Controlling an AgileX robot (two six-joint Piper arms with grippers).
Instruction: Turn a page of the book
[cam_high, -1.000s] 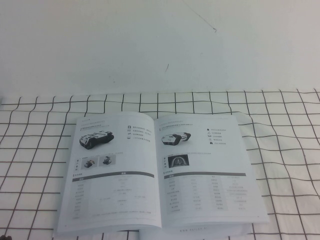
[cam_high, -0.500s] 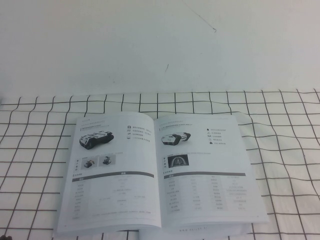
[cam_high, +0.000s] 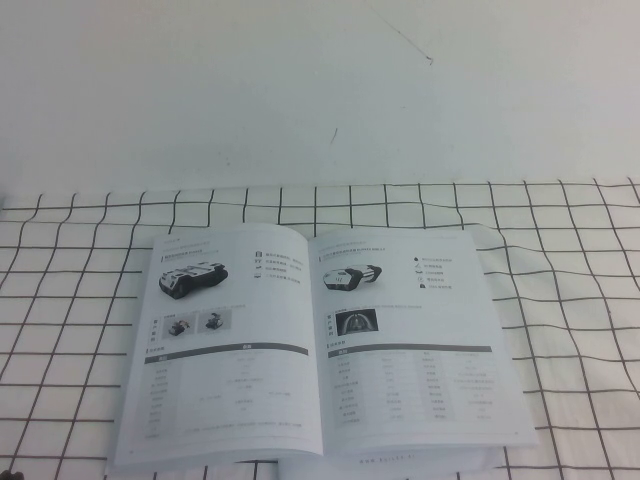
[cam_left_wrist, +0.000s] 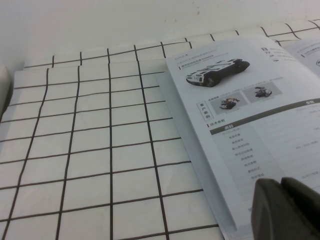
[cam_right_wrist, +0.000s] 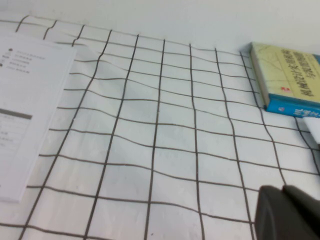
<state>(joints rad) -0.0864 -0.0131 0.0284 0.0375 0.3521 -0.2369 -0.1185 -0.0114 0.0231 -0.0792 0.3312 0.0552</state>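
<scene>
- The book (cam_high: 318, 350) lies open and flat on the checked cloth (cam_high: 70, 300), its spine running away from the robot. Neither arm shows in the high view, so no page is held yet.
- The left gripper (cam_left_wrist: 287, 210) hangs low beside the book's near left corner, short of the left-hand leaf with the black wheeled-vehicle photo. Only a dark tip shows, and its fingers are together.
- The right gripper (cam_right_wrist: 287, 212) hangs over bare cloth to the right of the book, apart from its right edge. Here too only a dark tip shows, and its fingers are together.
- The page (cam_high: 410, 345) to turn is probably the top right-hand leaf, with the boxy vehicle photo, lying flush on the stack below. The risk is that a pincer coming in at the edge catches several leaves, or none.
- The paper looks thin and limp. A hard pinch or a fast sweep may crease or tear it near the spine.
- Nothing pins the book down. A sideways drag on one leaf may slide the whole book over the cloth or ruck the cloth beneath it.
- A second book (cam_right_wrist: 287, 82), yellow and blue, lies farther right of the open book. A wide swing of the right arm may knock it.
- If released short of the spine, the leaf may fall back.
</scene>
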